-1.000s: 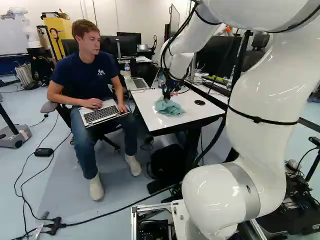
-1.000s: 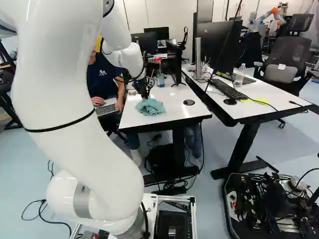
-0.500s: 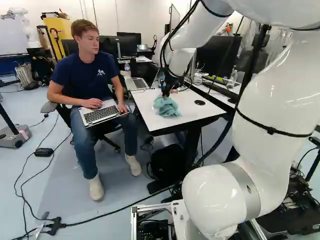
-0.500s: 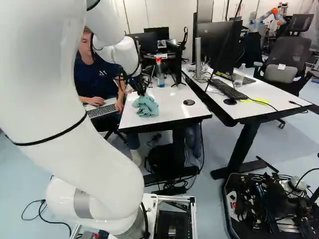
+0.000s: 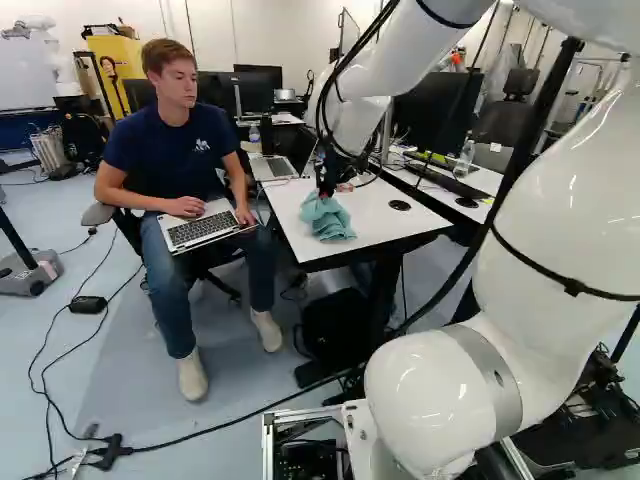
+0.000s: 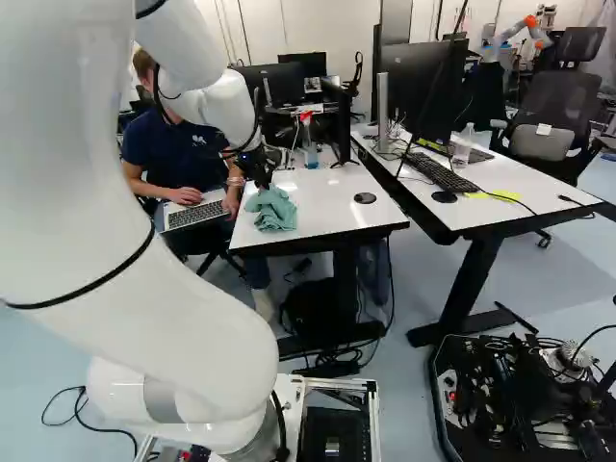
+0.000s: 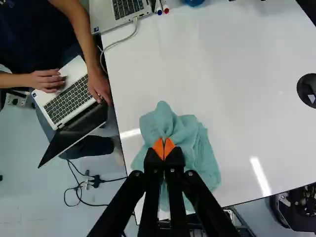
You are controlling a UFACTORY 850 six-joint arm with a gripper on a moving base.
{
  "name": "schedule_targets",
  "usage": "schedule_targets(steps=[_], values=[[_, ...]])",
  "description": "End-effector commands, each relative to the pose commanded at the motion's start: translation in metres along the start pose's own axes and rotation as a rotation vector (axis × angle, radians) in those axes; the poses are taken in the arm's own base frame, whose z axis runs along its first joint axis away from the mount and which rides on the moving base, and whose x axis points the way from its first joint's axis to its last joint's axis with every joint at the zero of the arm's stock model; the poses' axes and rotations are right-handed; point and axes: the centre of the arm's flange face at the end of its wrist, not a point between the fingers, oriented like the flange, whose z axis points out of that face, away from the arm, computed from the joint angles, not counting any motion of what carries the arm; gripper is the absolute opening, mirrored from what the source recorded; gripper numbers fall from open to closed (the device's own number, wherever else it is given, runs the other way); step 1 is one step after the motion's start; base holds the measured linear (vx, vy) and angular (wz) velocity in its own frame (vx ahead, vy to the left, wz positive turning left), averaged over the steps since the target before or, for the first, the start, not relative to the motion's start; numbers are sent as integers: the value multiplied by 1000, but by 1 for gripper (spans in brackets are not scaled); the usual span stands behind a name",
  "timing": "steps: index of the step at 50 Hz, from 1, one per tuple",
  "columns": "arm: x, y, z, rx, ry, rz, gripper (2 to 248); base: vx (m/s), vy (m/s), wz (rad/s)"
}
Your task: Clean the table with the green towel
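Observation:
My gripper [image 5: 325, 187] is over the left part of the white table [image 5: 385, 225], at the top of the green towel [image 5: 328, 217]. In the wrist view the gripper [image 7: 164, 148] has its orange pads pinched together on a fold of the towel [image 7: 197, 143]. The cloth spreads, crumpled, around and under the fingers and lies on the white tabletop [image 7: 222, 84] close to its edge on the seated person's side. The fingers hide part of the towel.
A seated person with a laptop [image 7: 69, 101] is right beside the table's edge. On the table are another laptop [image 7: 116, 12], markers [image 7: 162, 7] and a spray bottle [image 6: 310, 144]. A second desk [image 6: 520, 192] with a monitor stands to the right; another robot [image 6: 515, 34] is behind.
The arm has swung left, carrying the gripped towel over the tabletop toward the edge by the person. The base has not moved.

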Motion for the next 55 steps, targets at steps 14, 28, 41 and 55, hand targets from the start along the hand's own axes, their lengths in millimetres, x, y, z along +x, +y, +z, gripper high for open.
schedule_targets(steps=[14,28,41,55], values=[[-1,-1,-1,1,0,-2,38,0,0,0],[-1,-1,-1,1,0,-2,145,0,0,0],[-1,-1,-1,1,0,-2,219,0,0,0],[1,-2,-14,7,27,-4,247,0,0,0]])
